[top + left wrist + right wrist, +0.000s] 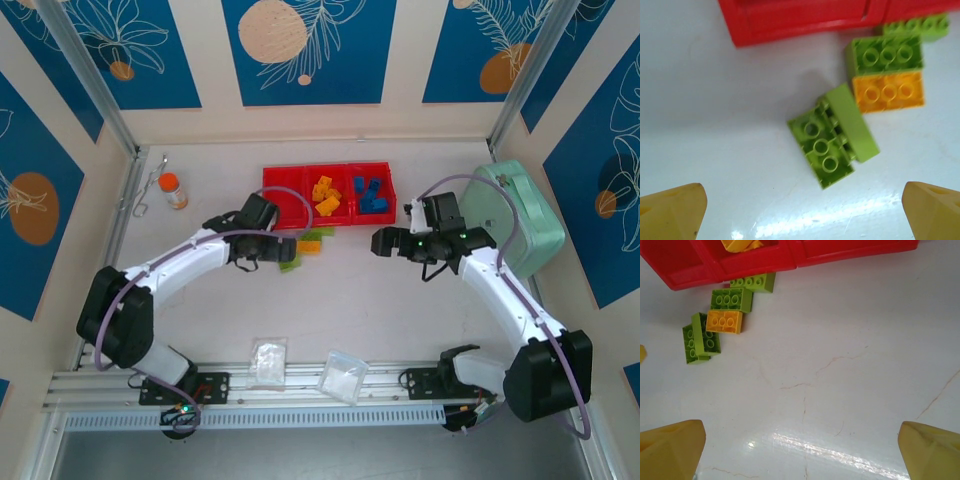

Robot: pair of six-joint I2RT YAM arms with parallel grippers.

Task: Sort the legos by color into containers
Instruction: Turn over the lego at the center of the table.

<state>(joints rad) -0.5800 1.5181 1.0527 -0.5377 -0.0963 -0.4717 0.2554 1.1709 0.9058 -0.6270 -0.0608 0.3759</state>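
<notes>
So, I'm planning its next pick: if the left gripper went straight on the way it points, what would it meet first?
Likely the lime green bricks, just ahead of the left gripper, before the red tray; depth is unclear.

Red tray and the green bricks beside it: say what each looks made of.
Red tray: apparently moulded plastic, smooth with a slight sheen, uniform colour, thin walls. Green bricks: likely hard plastic, evenly coloured, with crisp moulded studs and hollow undersides.

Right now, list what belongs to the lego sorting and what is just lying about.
Belongs: red tray; yellow bricks in its middle compartment; blue bricks in its right one; loose green bricks and one orange brick before it.
Lying about: mint-green case; two clear bags; orange-capped bottle.
</notes>
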